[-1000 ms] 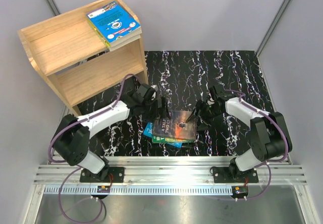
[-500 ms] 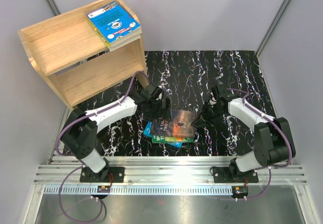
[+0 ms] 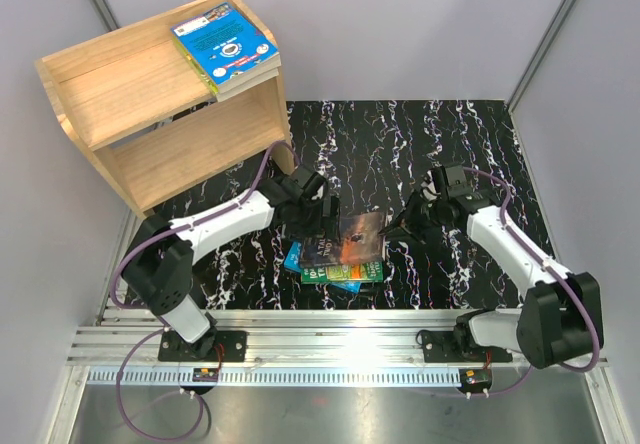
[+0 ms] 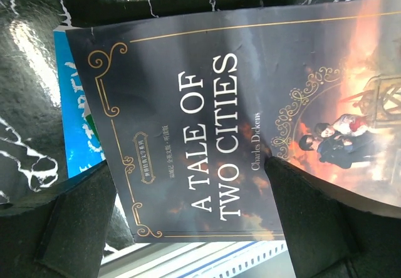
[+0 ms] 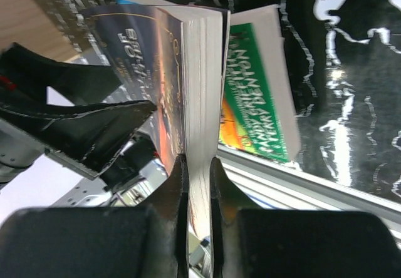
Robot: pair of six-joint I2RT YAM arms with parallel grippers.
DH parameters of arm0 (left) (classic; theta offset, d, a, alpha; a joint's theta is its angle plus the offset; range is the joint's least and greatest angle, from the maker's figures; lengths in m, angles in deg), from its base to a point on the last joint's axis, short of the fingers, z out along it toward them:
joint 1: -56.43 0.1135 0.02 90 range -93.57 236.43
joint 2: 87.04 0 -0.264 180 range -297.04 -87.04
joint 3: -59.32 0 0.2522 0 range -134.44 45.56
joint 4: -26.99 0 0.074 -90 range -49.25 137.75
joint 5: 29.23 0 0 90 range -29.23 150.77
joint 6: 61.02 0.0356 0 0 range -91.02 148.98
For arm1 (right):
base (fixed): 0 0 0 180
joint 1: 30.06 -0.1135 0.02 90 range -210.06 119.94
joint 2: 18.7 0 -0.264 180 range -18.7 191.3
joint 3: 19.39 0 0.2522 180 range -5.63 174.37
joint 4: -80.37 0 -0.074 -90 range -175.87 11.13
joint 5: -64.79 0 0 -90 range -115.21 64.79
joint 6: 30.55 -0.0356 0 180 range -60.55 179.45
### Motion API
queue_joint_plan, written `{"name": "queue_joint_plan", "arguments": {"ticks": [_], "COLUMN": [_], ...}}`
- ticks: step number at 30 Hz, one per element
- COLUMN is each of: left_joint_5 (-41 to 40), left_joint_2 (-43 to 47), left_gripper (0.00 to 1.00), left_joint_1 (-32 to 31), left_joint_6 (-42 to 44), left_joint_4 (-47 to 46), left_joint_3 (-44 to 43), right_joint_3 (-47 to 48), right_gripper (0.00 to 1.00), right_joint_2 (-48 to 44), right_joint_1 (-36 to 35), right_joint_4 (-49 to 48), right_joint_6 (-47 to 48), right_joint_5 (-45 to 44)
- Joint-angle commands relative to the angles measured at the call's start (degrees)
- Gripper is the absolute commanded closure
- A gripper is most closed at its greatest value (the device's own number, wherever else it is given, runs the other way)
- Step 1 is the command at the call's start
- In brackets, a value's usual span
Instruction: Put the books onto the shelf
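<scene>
Top view: a blue book (image 3: 225, 44) lies on the shelf's (image 3: 120, 94) top. The rest are stacked on the bench (image 3: 450, 144), with the brown book (image 3: 352, 241) uppermost.

Left wrist: the left tool (image 4: 188, 171) stands wide open over that cover.

Right wrist: the right tool (image 5: 197, 171) pinches the brown book's lifted page edge, above a green book (image 5: 257, 96).
</scene>
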Motion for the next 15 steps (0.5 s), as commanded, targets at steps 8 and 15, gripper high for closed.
{"name": "queue_joint_plan", "arguments": {"ticks": [8,15], "left_joint_5": [-9.52,-13.07], "left_joint_2": [9.15,18.46], "left_gripper": [0.01,0.01], "left_joint_1": [-1.32,-1.4], "left_joint_6": [3.65,3.93], "left_joint_4": [8.52,6.96], "left_joint_3": [-14.9,-8.15], "right_joint_3": [1.05,-0.09], "right_gripper": [1.0,1.0], "right_joint_2": [-5.2,-7.57], "right_joint_1": [-0.82,-0.91], "right_joint_4": [-11.95,-10.97], "right_joint_6": [-8.49,-8.92], "right_joint_5": [10.11,10.64]}}
